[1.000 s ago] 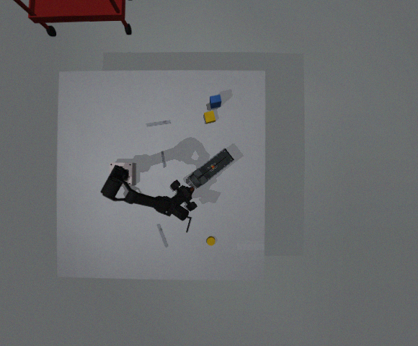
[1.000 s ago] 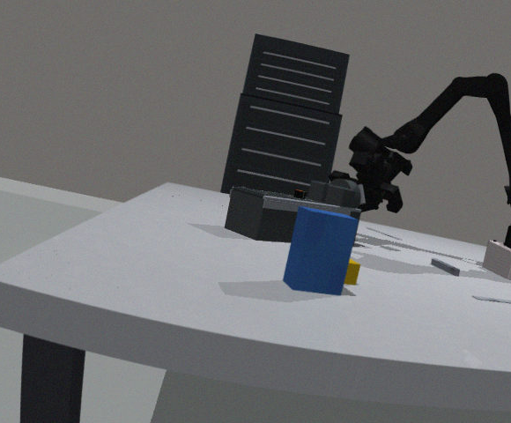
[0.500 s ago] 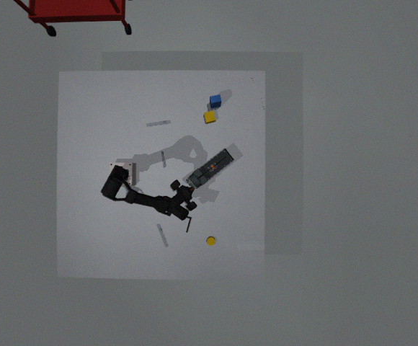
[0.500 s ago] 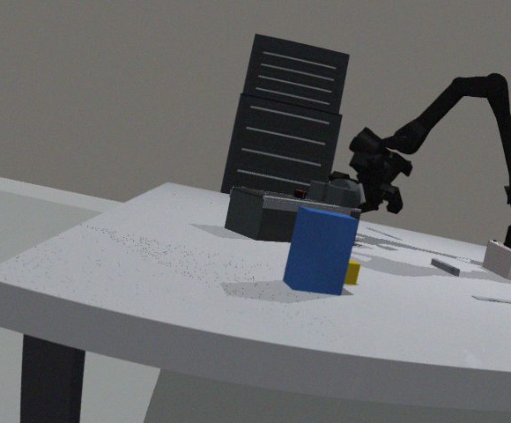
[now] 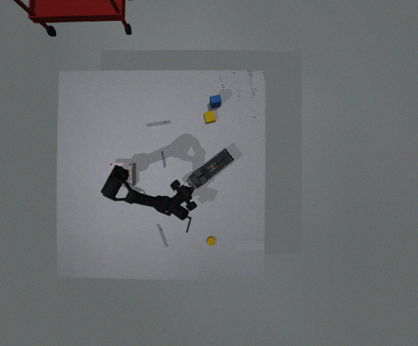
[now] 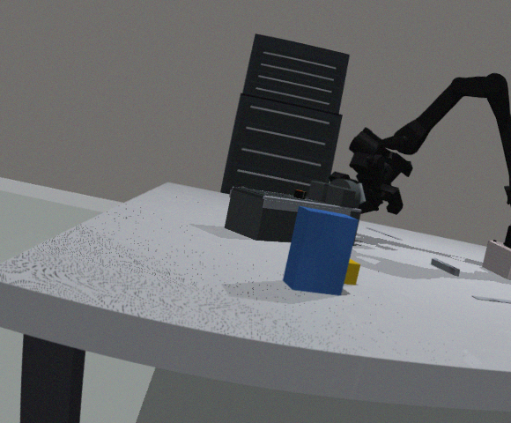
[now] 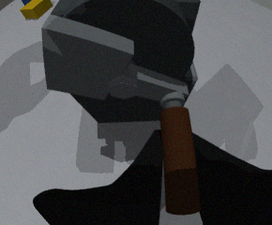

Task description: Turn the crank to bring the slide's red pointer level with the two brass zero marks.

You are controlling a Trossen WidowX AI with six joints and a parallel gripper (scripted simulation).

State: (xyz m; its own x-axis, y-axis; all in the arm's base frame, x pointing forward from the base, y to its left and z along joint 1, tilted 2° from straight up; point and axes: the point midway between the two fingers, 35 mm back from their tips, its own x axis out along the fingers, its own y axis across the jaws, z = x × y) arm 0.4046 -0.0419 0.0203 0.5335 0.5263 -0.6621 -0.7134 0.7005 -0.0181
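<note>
The machine (image 5: 222, 155) (image 6: 246, 216) (image 7: 89, 66) is a long dark grey body on the table, with a slot along its top. A small orange-red spot (image 5: 212, 166) (image 6: 299, 193) shows at the middle of the slot; pointer and brass marks are too small to tell apart, and the wrist view does not show them. The grey crank arm (image 7: 161, 84) reaches to the right in the wrist view, ending at the brown-orange handle (image 7: 178, 138). My gripper (image 7: 169, 134) (image 5: 192, 189) is shut on the handle, at the machine's end nearest the arm's base.
A blue block (image 5: 215, 101) (image 6: 322, 250) and a yellow block (image 5: 210, 117) (image 6: 352, 273) (image 7: 37, 8) stand beyond the machine's side. A yellow round piece (image 5: 210, 241) lies across the table. Thin grey bars (image 5: 158, 123) (image 5: 162, 235) (image 6: 445, 266) lie around the arm.
</note>
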